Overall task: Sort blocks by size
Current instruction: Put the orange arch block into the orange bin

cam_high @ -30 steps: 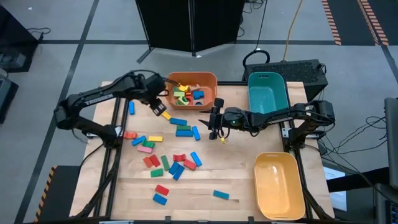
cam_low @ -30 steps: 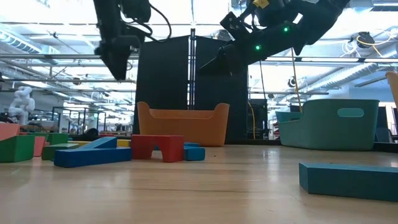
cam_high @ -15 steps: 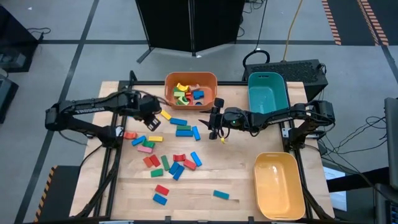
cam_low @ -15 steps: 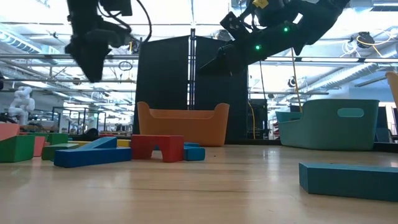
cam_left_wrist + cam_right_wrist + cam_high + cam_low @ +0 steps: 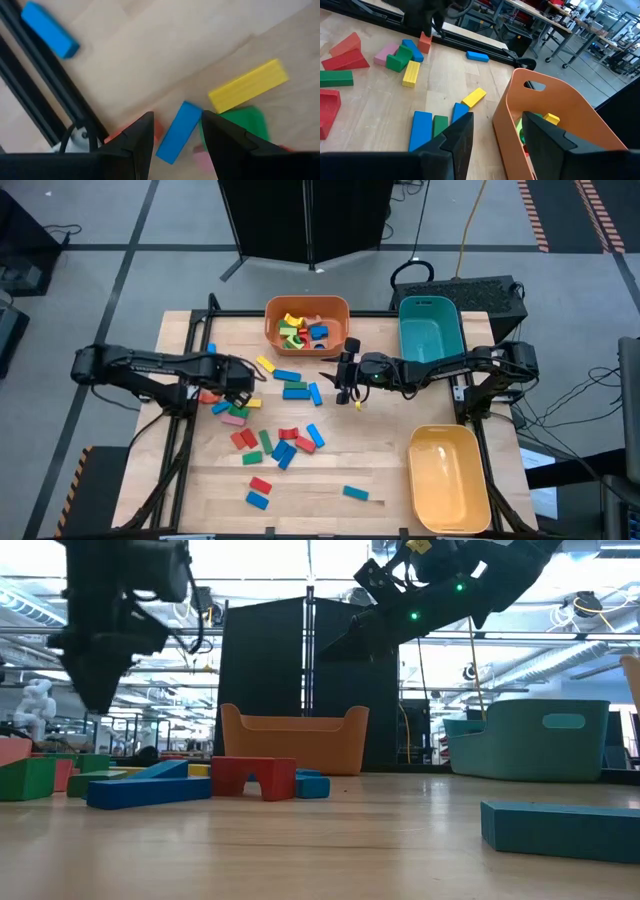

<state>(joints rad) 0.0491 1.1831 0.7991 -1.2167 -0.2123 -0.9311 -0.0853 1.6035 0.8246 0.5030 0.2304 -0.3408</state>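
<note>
A: Left gripper (image 5: 240,383)?
B: Over the blocks at table's left, fingers apart, empty. Blue block (image 5: 178,131) shows between them, long axis diagonal; yellow block (image 5: 248,85) beside it, also slanted.
A: Right gripper (image 5: 345,376)?
B: Mid-table by orange bin (image 5: 307,325), fingers parted, nothing held.

- The left gripper (image 5: 238,383) covers part of the blocks (image 5: 232,411) near the counter's (image 5: 400,470) left edge in the high view.
- The left wrist view is blurred; a green block (image 5: 243,122) and a pink block (image 5: 202,159) are partly hidden behind the dark fingers (image 5: 227,137).
- In the low view, a teal block (image 5: 560,828) is cut off by the picture's right edge.
- The blocks in the orange bin (image 5: 336,310) are too small and jumbled to count.
</note>
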